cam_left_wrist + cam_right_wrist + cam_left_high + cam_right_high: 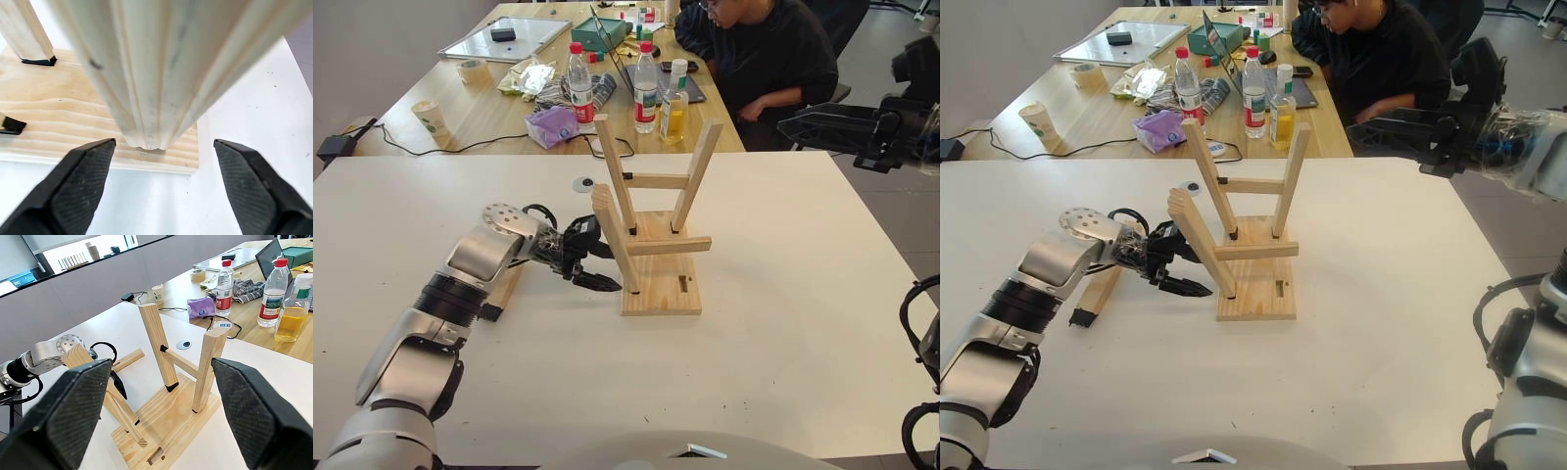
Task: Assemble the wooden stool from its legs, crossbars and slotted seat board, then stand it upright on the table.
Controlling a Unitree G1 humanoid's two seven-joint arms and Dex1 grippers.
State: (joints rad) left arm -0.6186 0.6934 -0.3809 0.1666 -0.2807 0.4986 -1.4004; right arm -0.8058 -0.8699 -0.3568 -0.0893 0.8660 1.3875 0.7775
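The stool stands upside down on the white table, its seat board (666, 292) lying flat. Three legs rise from it: two far ones (618, 176) (696, 174) joined by a crossbar, and a near one (615, 240) whose crossbar has a free end. One slot (683, 284) in the board is empty. A loose leg (1097, 294) lies on the table beside my left forearm. My left gripper (594, 264) is open at the base of the near leg (146, 73), whose foot sits between the spread fingers (83, 181). My right gripper (1400, 132) hangs open, high at the table's far right, with the fingers (73, 416) wide apart.
Behind the white table is a wooden table (431, 137) with bottles (646, 88), a cup (430, 117), a laptop and clutter, where a person sits. A small round disc (582, 183) lies near the white table's far edge. The near and right parts of the white table are bare.
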